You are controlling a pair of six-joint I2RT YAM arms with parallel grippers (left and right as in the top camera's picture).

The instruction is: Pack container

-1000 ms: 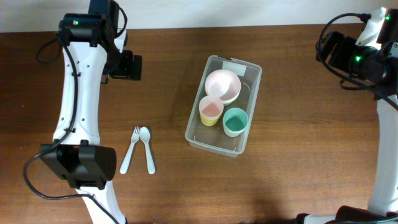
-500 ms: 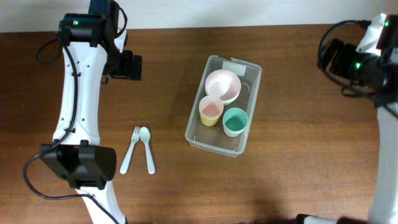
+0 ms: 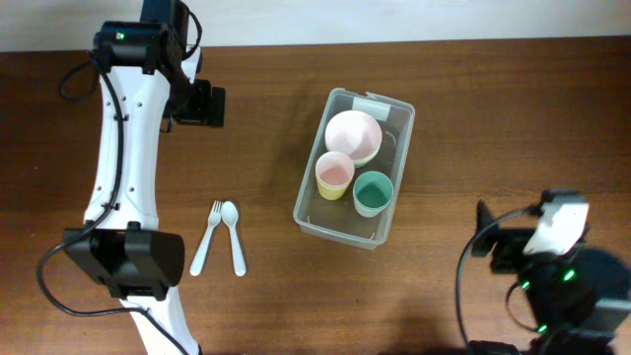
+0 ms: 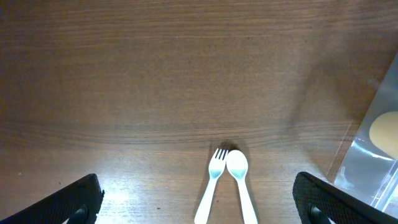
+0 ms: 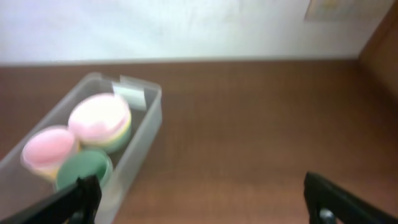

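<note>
The clear container (image 3: 338, 225) stands at the table's middle with its white label (image 3: 372, 106) at the far end. In it are a pink bowl (image 3: 353, 133) nested in a pale green one, a pink-lined yellow cup (image 3: 334, 174) and a green cup (image 3: 374, 191). A white fork (image 3: 207, 237) and spoon (image 3: 234, 237) lie on the table to its left. My left gripper (image 3: 202, 104) hangs open and empty above the far left; the left wrist view shows the fork (image 4: 210, 182) and spoon (image 4: 240, 180) below it. My right gripper (image 3: 491, 247) is open and empty at the front right, right of the container (image 5: 144, 127).
The table is dark wood, with a white wall behind its far edge (image 5: 205, 31). The left arm's base (image 3: 123, 261) stands at the front left, near the cutlery. The right arm's body (image 3: 567, 286) fills the front right corner.
My right arm has swung from the far right corner down to the front right of the table. The left arm, the container and the cutlery have not moved.
</note>
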